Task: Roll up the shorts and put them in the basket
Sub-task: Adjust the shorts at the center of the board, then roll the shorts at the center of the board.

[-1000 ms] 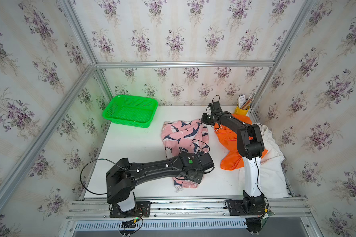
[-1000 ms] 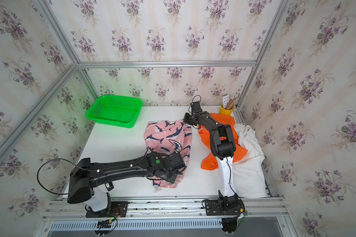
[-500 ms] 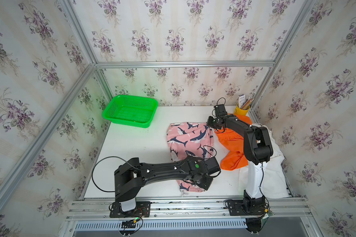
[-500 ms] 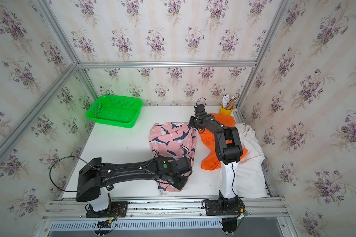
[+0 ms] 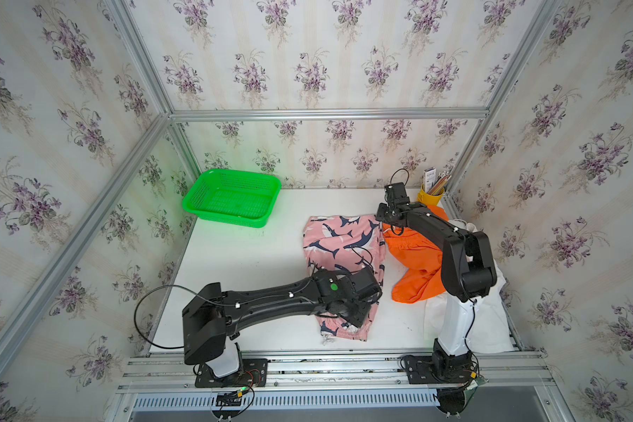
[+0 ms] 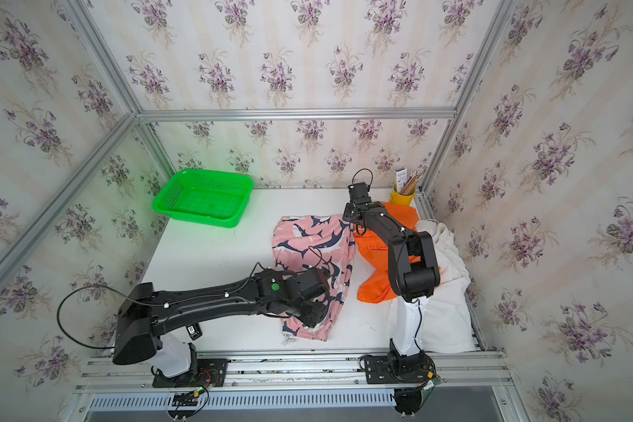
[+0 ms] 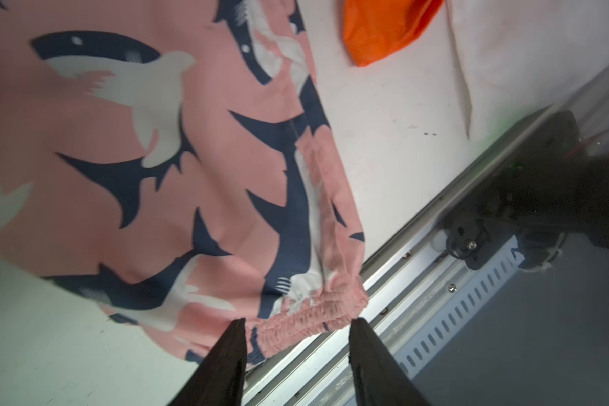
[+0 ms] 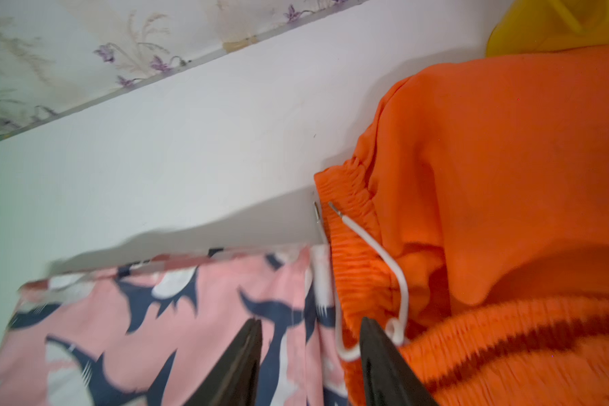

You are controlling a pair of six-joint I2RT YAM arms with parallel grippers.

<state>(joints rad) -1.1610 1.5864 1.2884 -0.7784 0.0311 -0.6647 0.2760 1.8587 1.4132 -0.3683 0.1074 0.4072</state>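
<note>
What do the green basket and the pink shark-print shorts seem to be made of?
Green basket: likely moulded plastic, glossy, with a perforated mesh wall. Pink shark-print shorts: seemingly thin woven cloth, matte, creased, with a gathered elastic waistband.

Both top views are bright, evenly lit and sharp, the walls (image 5: 307, 54) bowed at the edges. Both wrist views are fairly sharp, with only slight blur; just beyond the right jaws the pink shorts (image 8: 155, 316) throw a soft shadow on the counter (image 8: 190, 158).
</note>
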